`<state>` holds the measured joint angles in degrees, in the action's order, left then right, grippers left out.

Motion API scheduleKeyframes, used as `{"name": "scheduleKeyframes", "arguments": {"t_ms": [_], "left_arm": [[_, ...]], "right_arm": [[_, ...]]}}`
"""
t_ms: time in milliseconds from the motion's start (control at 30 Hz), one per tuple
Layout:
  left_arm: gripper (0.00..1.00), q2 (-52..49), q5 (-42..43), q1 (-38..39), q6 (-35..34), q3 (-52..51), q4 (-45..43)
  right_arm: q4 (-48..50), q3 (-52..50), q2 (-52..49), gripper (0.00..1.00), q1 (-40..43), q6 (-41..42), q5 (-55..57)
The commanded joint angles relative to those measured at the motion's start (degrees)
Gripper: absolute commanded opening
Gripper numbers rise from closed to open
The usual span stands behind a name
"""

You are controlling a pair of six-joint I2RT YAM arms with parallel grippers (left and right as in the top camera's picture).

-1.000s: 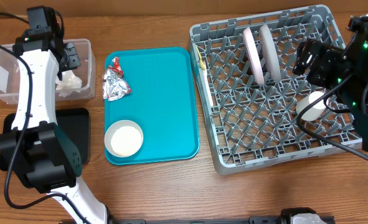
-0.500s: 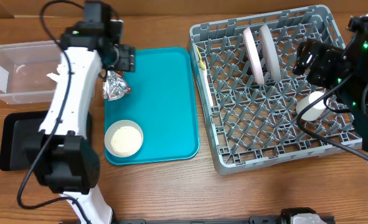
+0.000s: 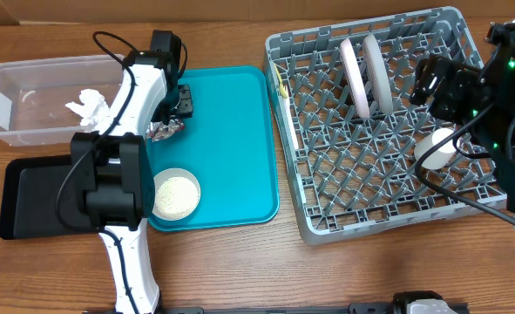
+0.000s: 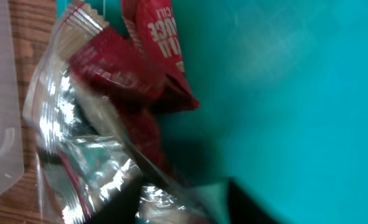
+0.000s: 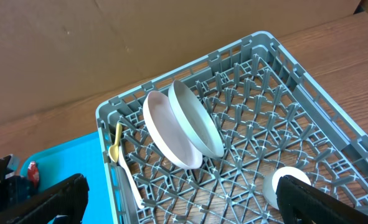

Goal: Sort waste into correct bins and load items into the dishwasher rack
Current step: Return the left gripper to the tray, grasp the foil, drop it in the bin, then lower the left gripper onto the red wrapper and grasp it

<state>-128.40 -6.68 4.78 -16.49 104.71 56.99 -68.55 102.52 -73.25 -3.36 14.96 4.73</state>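
Reads as a robotics lab rigged as a mock dish-clearing station. Built around a wood-grain worktop [image 3: 240,270] bearing a grey dishwasher rack [image 3: 388,221], a teal cafeteria tray [image 3: 231,139], a clear tub [image 3: 39,122] and a black tray [image 3: 35,196]. Flanked by a cabled left arm [image 3: 126,113] and right arm [image 3: 492,96]. Backed by plain brown cardboard [image 5: 96,50].

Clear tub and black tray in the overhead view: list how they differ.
The clear tub is see-through with tall walls; the black tray is opaque and shallow. The clear tub holds a crumpled napkin; the black tray shows nothing in its visible part. Both are rectangular and sit on the wooden table left of the teal tray.
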Motion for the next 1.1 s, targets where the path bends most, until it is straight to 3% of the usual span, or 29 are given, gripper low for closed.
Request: {"name": "scheduleKeyframes", "arguments": {"t_ms": [0,33,300,367,600,833,867,900,933,967,1067], "left_arm": [[0.08,-0.17,-1.4,0.11,-4.35,-0.13,-0.2],[0.04,-0.07,-1.4,0.15,-4.35,0.04,0.17],[0.04,6.29,-1.18,0.15,-4.02,10.05,11.93],[0.04,9.66,-1.25,-0.22,-1.18,14.47,14.12],[0.04,14.53,-6.16,-4.59,1.66,16.35,13.92],[0.05,8.68,-7.21,-10.95,2.8,16.06,13.44],[0.12,7.63,-7.19,-11.54,2.8,16.06,13.35],[0.28,6.6,-7.19,-12.02,2.8,16.06,13.25],[0.56,5.57,-7.19,-12.46,2.8,16.06,13.07],[0.68,4.74,-7.04,-12.83,2.82,16.06,13.03],[0.71,4.48,-4.35,-13.4,4.87,16.2,13.53]], "right_arm": [[0.28,0.09,0.09,1.0,0.22,-0.02,0.35],[0.28,0.09,0.09,1.0,0.22,0.0,0.35],[0.28,0.09,0.09,1.0,0.22,0.0,0.35],[0.26,0.09,0.09,1.0,0.22,0.0,0.35],[0.26,0.09,0.09,1.0,0.22,0.0,0.35],[0.26,0.09,0.09,1.0,0.22,-0.02,0.35],[0.28,0.09,0.09,1.0,0.22,0.0,0.35],[0.26,0.09,0.09,1.0,0.22,0.0,0.35],[0.26,0.09,0.09,1.0,0.22,-0.02,0.35],[0.26,0.09,0.09,1.0,0.22,0.0,0.35],[0.26,0.09,0.09,1.0,0.22,0.0,0.35]]}}
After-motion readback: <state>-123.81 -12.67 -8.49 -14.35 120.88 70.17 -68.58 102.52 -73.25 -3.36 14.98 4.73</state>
